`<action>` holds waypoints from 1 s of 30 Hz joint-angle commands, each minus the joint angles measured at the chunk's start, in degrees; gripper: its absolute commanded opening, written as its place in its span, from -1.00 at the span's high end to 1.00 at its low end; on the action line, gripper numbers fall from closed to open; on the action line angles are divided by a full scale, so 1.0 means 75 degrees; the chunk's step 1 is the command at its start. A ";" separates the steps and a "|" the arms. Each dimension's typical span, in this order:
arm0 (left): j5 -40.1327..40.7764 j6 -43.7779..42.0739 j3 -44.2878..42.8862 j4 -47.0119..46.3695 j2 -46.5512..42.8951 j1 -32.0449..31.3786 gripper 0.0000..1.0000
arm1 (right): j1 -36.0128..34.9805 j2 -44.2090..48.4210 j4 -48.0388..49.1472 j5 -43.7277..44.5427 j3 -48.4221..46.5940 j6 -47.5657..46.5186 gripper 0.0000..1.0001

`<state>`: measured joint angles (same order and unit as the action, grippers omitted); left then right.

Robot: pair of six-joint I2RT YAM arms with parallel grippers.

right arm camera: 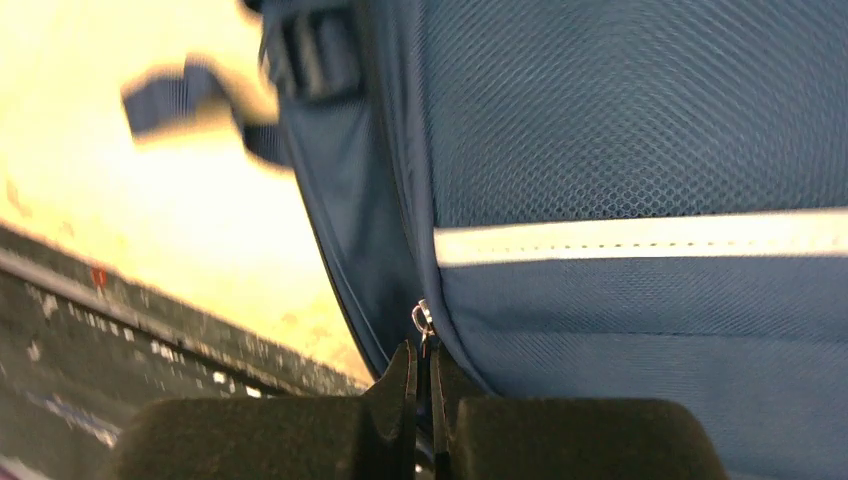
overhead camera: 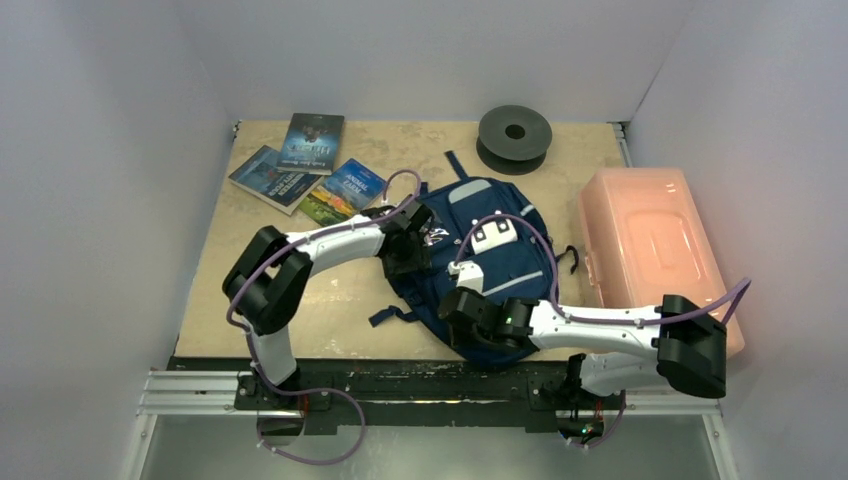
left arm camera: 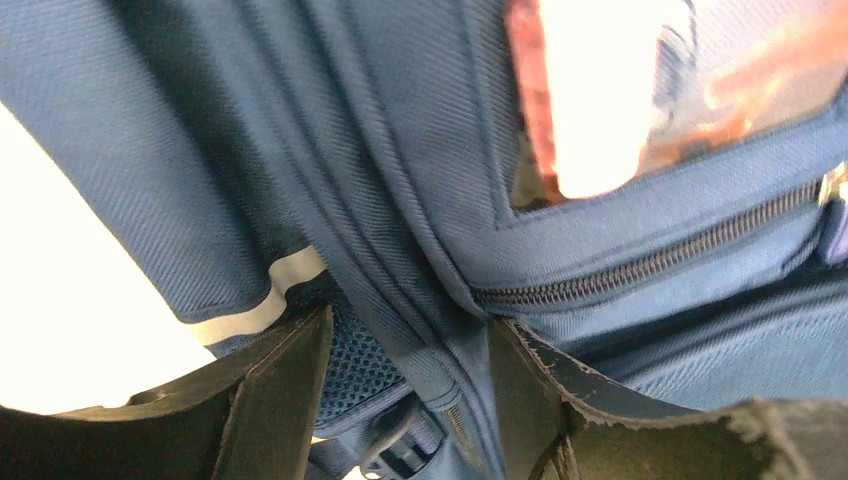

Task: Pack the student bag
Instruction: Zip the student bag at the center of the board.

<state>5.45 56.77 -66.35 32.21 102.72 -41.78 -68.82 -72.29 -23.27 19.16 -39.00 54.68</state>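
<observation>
The student bag (overhead camera: 500,270), navy with pale trim, lies flat in the middle of the table. My left gripper (overhead camera: 408,250) is at its upper left side. In the left wrist view, the left gripper (left arm camera: 410,340) has its jaws part open around a thick ridge of the bag's fabric (left arm camera: 400,150), beside a shut zipper (left arm camera: 650,262). My right gripper (overhead camera: 462,308) is at the bag's near left corner. There the right gripper (right arm camera: 424,365) is shut on a small metal zipper pull (right arm camera: 423,320) at the bag's side seam (right arm camera: 640,320).
Three books (overhead camera: 312,140) (overhead camera: 268,178) (overhead camera: 342,190) lie at the back left. A dark spool (overhead camera: 514,135) stands at the back centre. A pink translucent box (overhead camera: 650,250) sits right of the bag. A loose strap (overhead camera: 392,315) trails left of the bag, near the table's front rail (overhead camera: 400,385).
</observation>
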 commanded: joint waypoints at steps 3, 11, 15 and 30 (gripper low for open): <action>0.0597 -0.2087 -0.1248 -0.0066 0.0964 0.0971 -0.16 | -0.0621 0.0044 -0.1022 -0.0325 -0.0148 -0.1211 1.00; -0.2293 -0.1711 0.0483 -0.0837 -0.1668 0.0989 -0.18 | -0.0598 0.1948 0.0564 0.0672 0.0694 -0.0664 1.00; -0.3412 0.0493 0.1618 -0.1413 -0.2542 0.0918 -0.18 | -0.0586 0.2120 0.1117 0.0630 0.0919 -0.0976 1.00; -0.2955 0.3898 0.2769 -0.4887 -0.1462 -0.0868 -0.14 | -0.0586 0.1960 0.0946 0.0580 0.0699 -0.1535 1.00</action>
<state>-19.49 82.06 -45.47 5.08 90.89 -47.70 -72.86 -58.37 -18.37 21.65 -31.57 45.87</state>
